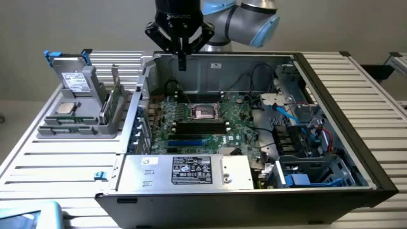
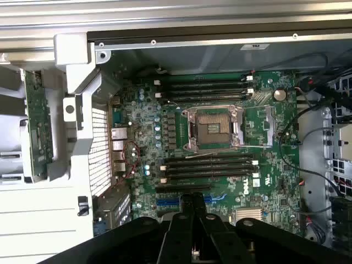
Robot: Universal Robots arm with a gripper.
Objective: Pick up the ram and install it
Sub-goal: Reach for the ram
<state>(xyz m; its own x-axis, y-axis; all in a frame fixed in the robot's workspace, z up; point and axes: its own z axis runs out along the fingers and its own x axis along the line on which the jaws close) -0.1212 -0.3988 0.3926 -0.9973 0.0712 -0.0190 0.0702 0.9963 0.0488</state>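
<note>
Slots: black memory slots (image 1: pixel 201 126) on green motherboard (image 1: pixel 241 114).
Ram: long thin green circuit-board stick (image 1: pixel 111 102), on edge in grey rack (image 1: pixel 64 130), exterior view's left.
Gripper: black two-finger gripper (image 1: pixel 182 64), fingers together, empty, above the case (image 1: pixel 235 71).
Risk: arriving shut, it may topple the stick.

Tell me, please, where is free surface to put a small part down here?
Bare slatted table on the camera side of the grey holder, and beside the computer case on the exterior view's right. Inside the case it is crowded: motherboard, cables.
</note>
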